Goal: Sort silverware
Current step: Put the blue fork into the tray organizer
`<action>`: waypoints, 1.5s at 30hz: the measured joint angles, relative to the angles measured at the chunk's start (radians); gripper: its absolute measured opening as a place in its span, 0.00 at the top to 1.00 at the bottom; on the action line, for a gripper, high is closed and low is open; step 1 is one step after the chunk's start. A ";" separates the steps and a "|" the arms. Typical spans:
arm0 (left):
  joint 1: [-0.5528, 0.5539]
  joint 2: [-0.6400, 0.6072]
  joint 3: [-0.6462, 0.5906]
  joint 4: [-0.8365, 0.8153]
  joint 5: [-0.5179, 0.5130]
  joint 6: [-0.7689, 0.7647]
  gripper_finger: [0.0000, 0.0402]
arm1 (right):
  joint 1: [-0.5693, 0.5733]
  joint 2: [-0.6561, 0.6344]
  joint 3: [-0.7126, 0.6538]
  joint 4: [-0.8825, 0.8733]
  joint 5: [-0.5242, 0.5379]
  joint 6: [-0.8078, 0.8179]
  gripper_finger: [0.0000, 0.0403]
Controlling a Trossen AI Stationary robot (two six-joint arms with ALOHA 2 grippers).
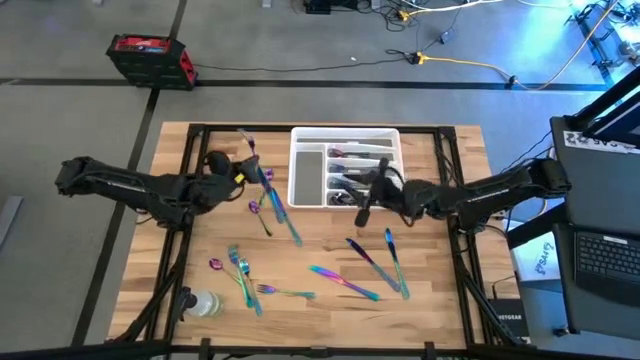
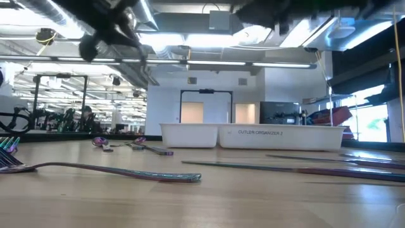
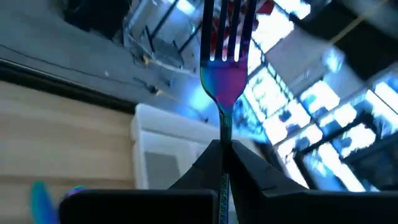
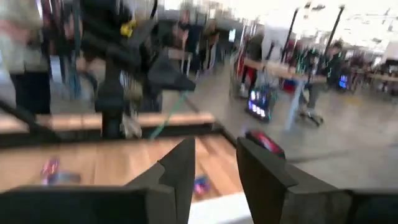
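My left gripper (image 3: 224, 146) is shut on a rainbow fork (image 3: 225, 87) and hangs above the table's left half (image 1: 238, 172), left of the white compartmented tray (image 1: 345, 131). My right gripper (image 4: 214, 155) stands open with nothing between its fingers, over the tray's near edge (image 1: 363, 207). Some silverware lies in the tray's compartments (image 1: 345, 172). Several more pieces lie flat on the wooden table: beside the tray (image 1: 275, 205), near the front left (image 1: 245, 280) and at the front right (image 1: 375, 268). My left gripper pinches the fork's neck (image 3: 224, 132), just below its head, between its two fingers. The fork runs across the fingers, tines pointing toward the table's far edge. It is lifted clear of the table.
A clear plastic bottle (image 1: 200, 303) lies at the table's near left corner. The black table frame's bars (image 1: 450, 160) cross the top on both sides. A laptop (image 1: 605, 255) stands off the right edge, and a red and black box (image 1: 150, 58) sits on the floor at the far left.
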 joint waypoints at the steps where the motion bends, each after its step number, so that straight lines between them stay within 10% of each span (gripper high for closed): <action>1: 0.005 0.034 0.000 0.057 0.000 -0.013 1.00 | -0.006 0.011 -0.037 0.096 -0.024 0.000 0.75; 14: 0.061 0.603 0.053 0.924 0.111 -0.008 1.00 | -0.065 0.191 0.013 0.164 -0.097 0.148 0.75; 23: 0.066 0.735 0.202 0.937 0.193 0.034 1.00 | -0.146 0.191 0.204 -0.270 -0.106 0.217 0.75; 35: 0.066 0.733 0.257 0.938 0.193 0.185 1.00 | -0.183 0.191 0.212 -0.315 -0.095 0.285 0.76; 45: 0.066 0.733 0.257 0.934 0.188 0.222 1.00 | -0.183 0.191 0.212 -0.327 -0.076 0.275 0.99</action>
